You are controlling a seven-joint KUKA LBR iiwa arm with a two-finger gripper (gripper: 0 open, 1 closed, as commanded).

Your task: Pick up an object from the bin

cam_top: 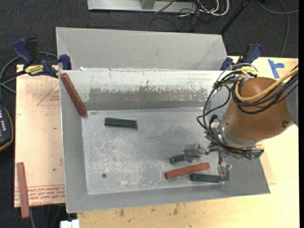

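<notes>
The grey metal bin (71, 175) has five small bars in it. The arm (259, 110) comes in from the right, and it has a big orange cover (251, 122) with cables on it. The end effector (209, 159) is down low in the near right part of the bin, close to the floor. I cannot tell if it is released or clenched, and I cannot see anything held in it.

Three bars lie just beside the end effector. The red bar (187, 171) lies flat and a bit tilted, and its right end is right under the end effector. The short green bar (178, 159) is dark and lies just above the red bar, on its left side. The lower green bar (205, 177) is dark too and lies just below the right end of the red bar.

The far green bar (120, 123) lies flat by itself, well apart, near the back left. The brown bar (72, 95) leans on the left wall at the back corner.
</notes>
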